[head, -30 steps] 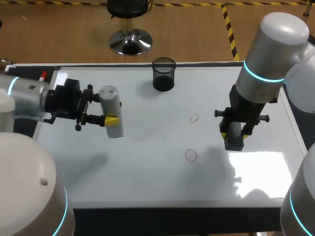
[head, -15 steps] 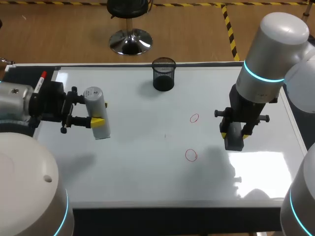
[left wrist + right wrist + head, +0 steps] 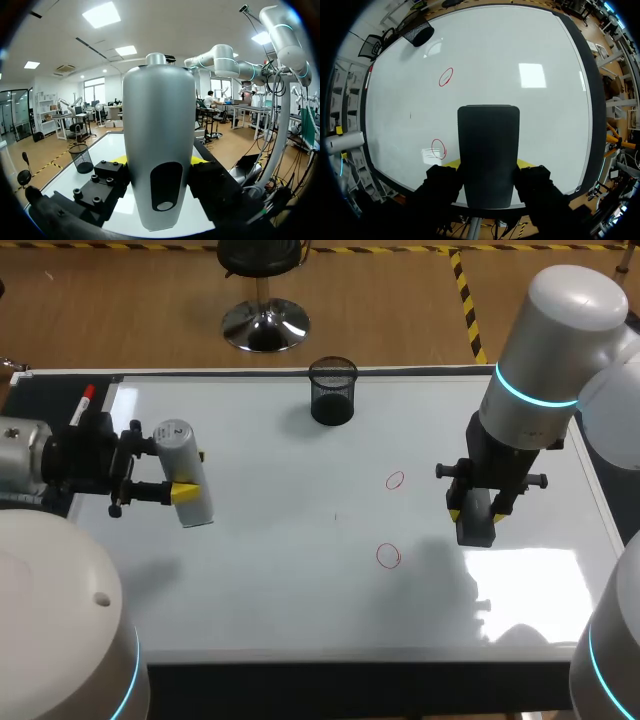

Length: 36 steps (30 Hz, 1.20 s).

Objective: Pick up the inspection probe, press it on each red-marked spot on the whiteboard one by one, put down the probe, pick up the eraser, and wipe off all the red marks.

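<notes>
Collision is the likeliest trouble. The left gripper (image 3: 190,473), clamped by both yellow tips on the pale grey cylindrical probe (image 3: 185,465), hangs over the left part of the white whiteboard (image 3: 300,590). It is well apart from the two red ringed marks (image 3: 395,480) (image 3: 388,556). The right gripper (image 3: 477,512), closed on the dark rectangular block eraser (image 3: 476,525), hovers near those marks. Reaching across could bring the arms together, and a low eraser might smear a ring before it is pressed. The smooth probe could also slide in its grip when pushed down. The black mesh cup (image 3: 332,390) at the far edge shows nothing above its rim, and its inside is too dark to judge.
</notes>
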Motion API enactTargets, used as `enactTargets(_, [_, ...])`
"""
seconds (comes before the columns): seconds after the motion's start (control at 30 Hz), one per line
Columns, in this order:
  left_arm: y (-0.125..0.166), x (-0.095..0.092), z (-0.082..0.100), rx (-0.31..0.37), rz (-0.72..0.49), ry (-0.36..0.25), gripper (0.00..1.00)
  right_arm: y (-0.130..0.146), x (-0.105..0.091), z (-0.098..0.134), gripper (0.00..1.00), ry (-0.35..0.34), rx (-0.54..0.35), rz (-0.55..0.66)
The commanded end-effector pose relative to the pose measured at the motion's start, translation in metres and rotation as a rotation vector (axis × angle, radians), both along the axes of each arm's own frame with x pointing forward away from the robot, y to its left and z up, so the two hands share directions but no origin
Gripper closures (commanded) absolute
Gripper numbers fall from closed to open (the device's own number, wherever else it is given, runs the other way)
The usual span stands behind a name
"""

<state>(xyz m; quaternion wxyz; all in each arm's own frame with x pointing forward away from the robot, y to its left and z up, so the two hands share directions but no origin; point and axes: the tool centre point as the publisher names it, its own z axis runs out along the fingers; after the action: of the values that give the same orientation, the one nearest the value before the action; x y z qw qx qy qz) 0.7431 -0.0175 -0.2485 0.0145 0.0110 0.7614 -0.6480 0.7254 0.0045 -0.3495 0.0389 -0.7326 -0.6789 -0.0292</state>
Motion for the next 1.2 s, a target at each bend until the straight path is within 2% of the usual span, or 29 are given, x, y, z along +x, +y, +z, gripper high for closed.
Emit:
enactTargets(0.03, [0.0,-0.002,0.001,0.0,0.004,-0.004,1.0,-0.001,0.0,0.0,1.0,-0.001,0.002,0.001])
enactTargets(0.53, [0.0,-0.002,0.001,0.0,0.004,-0.004,1.0,0.0,-0.001,-0.001,1.0,-0.004,0.003,-0.007])
enactTargets(0.73, [0.0,-0.002,0.001,0.0,0.004,-0.004,1.0,0.011,-0.011,-0.001,1.0,-0.006,0.03,-0.021])
enactTargets(1.0, [0.0,-0.002,0.001,0.0,0.004,-0.004,1.0,0.029,-0.022,-0.004,1.0,0.014,0.009,-0.05])
enactTargets(1.2, [0.0,-0.002,0.001,0.0,0.004,-0.004,1.0,0.051,-0.034,-0.006,1.0,-0.014,-0.003,-0.051])
